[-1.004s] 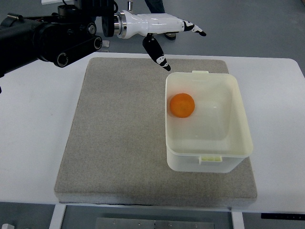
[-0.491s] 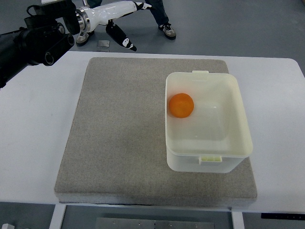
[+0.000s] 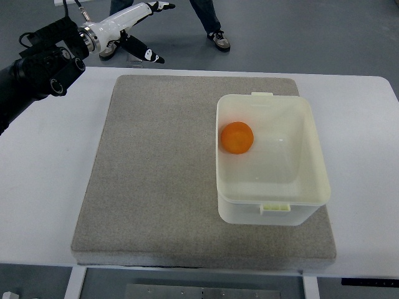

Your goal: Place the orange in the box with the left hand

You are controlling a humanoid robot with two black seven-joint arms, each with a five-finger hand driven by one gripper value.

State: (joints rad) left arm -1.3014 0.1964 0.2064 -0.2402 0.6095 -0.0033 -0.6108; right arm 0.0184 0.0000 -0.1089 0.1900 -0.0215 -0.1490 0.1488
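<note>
The orange (image 3: 237,137) lies inside the cream plastic box (image 3: 312,149), against its left wall. The box stands on the right part of a grey mat (image 3: 156,174). My left hand (image 3: 134,25) is white with black fingertips, far from the box at the top left, beyond the table's back edge. Its fingers are spread and hold nothing. The black left arm (image 3: 37,62) comes in from the upper left corner. The right arm is out of view.
The mat lies on a white table (image 3: 43,174). A person's legs and shoes (image 3: 212,25) stand on the grey floor behind the table. A small pale object (image 3: 134,58) lies on the floor under the left hand.
The left hand has drawn back from above the box's far left corner to the upper left, past the table's edge. The orange and box have not moved.
</note>
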